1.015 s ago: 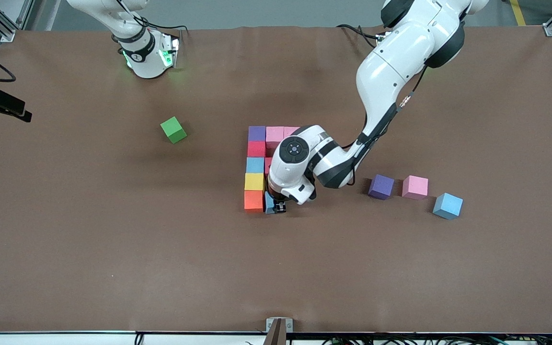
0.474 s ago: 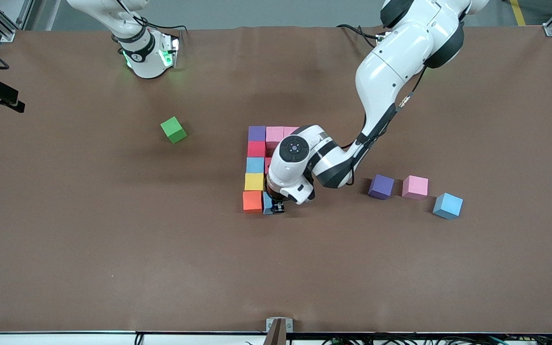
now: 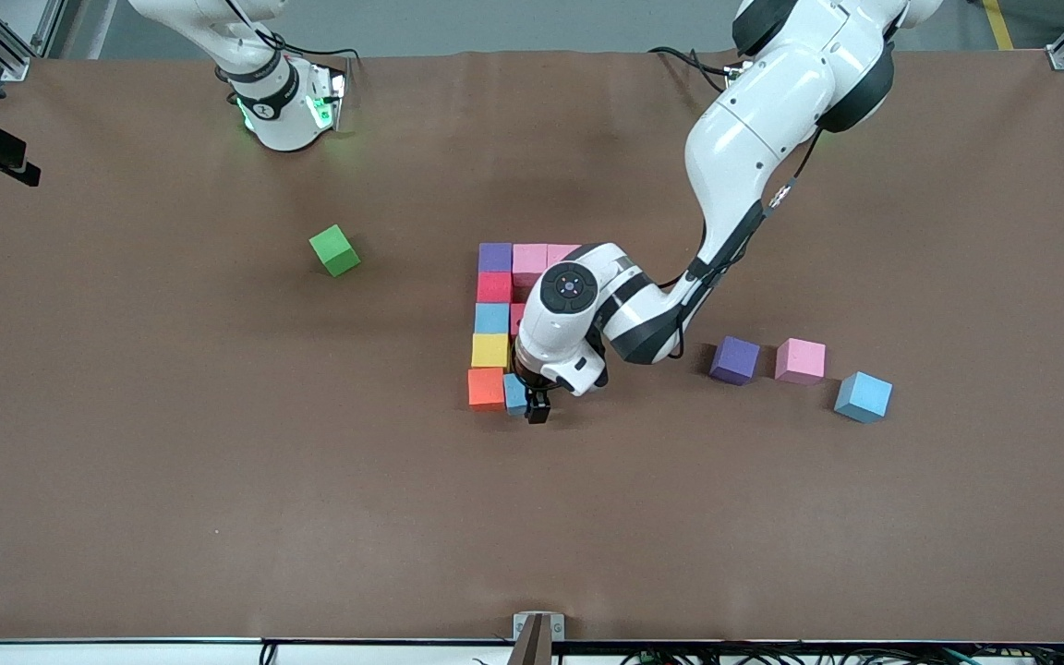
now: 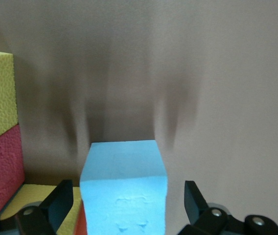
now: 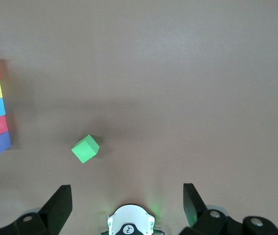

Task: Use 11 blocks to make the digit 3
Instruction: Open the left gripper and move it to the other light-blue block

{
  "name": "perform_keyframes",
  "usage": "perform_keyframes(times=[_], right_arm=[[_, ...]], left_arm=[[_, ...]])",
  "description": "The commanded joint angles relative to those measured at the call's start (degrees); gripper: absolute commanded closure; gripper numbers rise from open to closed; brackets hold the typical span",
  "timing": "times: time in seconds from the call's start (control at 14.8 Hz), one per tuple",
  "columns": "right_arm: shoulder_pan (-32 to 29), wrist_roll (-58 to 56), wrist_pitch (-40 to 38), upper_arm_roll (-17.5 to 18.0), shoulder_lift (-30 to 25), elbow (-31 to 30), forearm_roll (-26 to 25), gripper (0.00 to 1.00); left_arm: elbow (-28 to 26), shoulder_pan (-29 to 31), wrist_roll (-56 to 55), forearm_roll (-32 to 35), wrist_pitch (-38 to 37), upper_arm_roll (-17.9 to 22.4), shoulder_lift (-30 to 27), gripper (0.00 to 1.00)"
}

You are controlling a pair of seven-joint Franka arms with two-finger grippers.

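A: Where are the blocks sitting?

B: The digit 3 (image 3: 506, 325) is taking shape mid-table: a column of purple block (image 3: 495, 257), red block (image 3: 494, 287), blue block (image 3: 491, 318), yellow block (image 3: 489, 350) and orange block (image 3: 486, 387), running toward the front camera. Two pink blocks (image 3: 529, 259) are lying beside the purple one, toward the left arm's end. Part of the figure is hiding under the left arm.

A: And the newest piece?

B: A light blue block (image 4: 123, 191) is resting on the table, touching the orange one on the side toward the left arm's end.

A: Is the left gripper (image 3: 532, 399) gripping it?

B: No. Its fingers (image 4: 59, 204) are standing wide on either side of the light blue block, with gaps showing, so nothing is being held.

A: The right gripper (image 5: 124, 203)?

B: It is waiting high near its own base, spread wide and empty, looking down on a green cube (image 5: 85, 148).

A: Anything else lying about?

B: A spare purple cube (image 3: 735, 359), a spare pink cube (image 3: 800, 360) and a spare blue cube (image 3: 863, 397) are sitting in a loose row toward the left arm's end, well apart from the figure
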Motion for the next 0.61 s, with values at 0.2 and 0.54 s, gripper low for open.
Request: perform_keyframes(times=[0.2,0.54], right_arm=[[-0.3,-0.8,2.7,0.4,-1.3,-2.8,-0.6,0.00],[-0.1,-0.8,2.8,0.5,-1.3,-2.8,-0.7,0.00]], left_arm=[[-5.0,0.7,2.7,0.1,-2.6,0.4,-6.4,0.00],[-20.6,9.0,11.4,-0.6,-2.6,-0.7,-19.5,0.00]])
